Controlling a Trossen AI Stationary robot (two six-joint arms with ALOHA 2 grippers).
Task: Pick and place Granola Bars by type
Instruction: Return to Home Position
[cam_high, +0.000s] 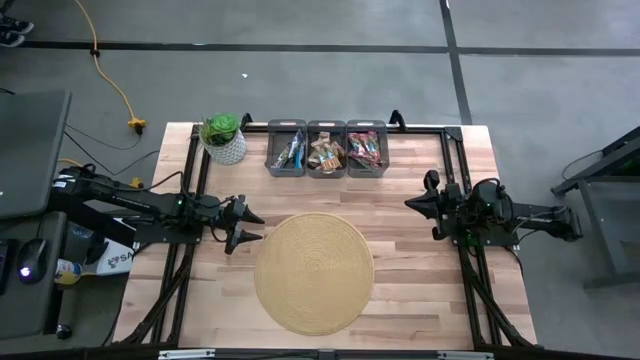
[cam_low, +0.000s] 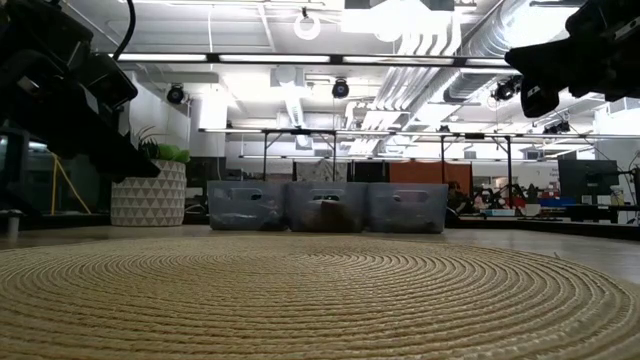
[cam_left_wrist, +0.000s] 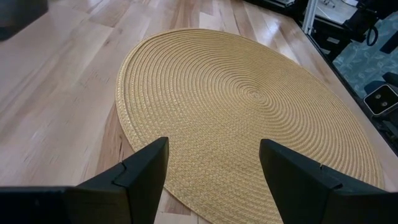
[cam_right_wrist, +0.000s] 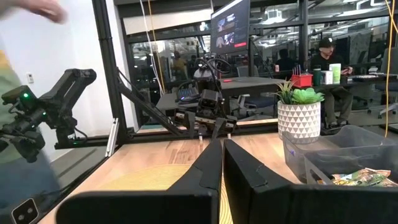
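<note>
The granola bars lie in three grey bins at the table's far edge: blue/green ones in the left bin (cam_high: 288, 152), brown/tan in the middle bin (cam_high: 326, 153), pink/red in the right bin (cam_high: 366, 150). A few bars (cam_right_wrist: 357, 178) show in the right wrist view. My left gripper (cam_high: 255, 226) (cam_left_wrist: 214, 165) is open and empty, hovering above the left edge of the round woven mat (cam_high: 313, 272). My right gripper (cam_high: 408, 203) (cam_right_wrist: 222, 165) is shut and empty. It hangs above the table right of the mat, pointing toward the table's left.
A potted plant (cam_high: 224, 138) in a white patterned pot stands left of the bins. The mat (cam_left_wrist: 249, 106) covers the table's middle and near part. Bare wood lies between mat and bins. A person's blurred hand (cam_right_wrist: 43, 9) shows at the right wrist picture's edge.
</note>
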